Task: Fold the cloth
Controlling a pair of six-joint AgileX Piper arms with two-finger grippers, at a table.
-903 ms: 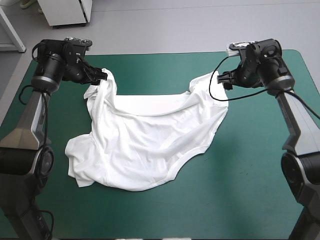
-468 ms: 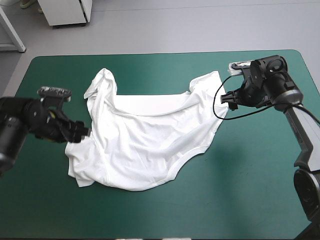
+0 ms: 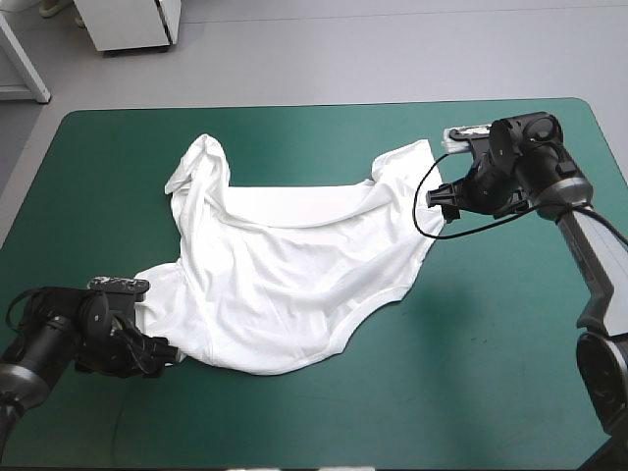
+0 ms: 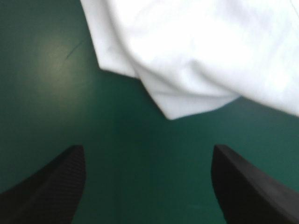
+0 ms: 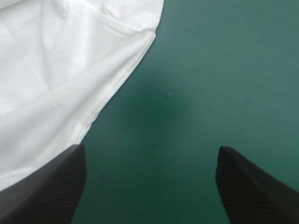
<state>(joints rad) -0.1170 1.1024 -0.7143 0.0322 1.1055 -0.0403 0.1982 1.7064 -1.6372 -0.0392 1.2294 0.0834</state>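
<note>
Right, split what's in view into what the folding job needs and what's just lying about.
For the job: T-shirt; left gripper; right gripper, both with fingers open.
Just there: teal-green cover, only the surface underneath; white cabinet on the floor beyond the table.

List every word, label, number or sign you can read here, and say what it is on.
None: no readable text in any view.
T-shirt: plain white, no print showing.
Teal-green cover: unmarked.
Left gripper and right gripper: no lettering showing.
</note>
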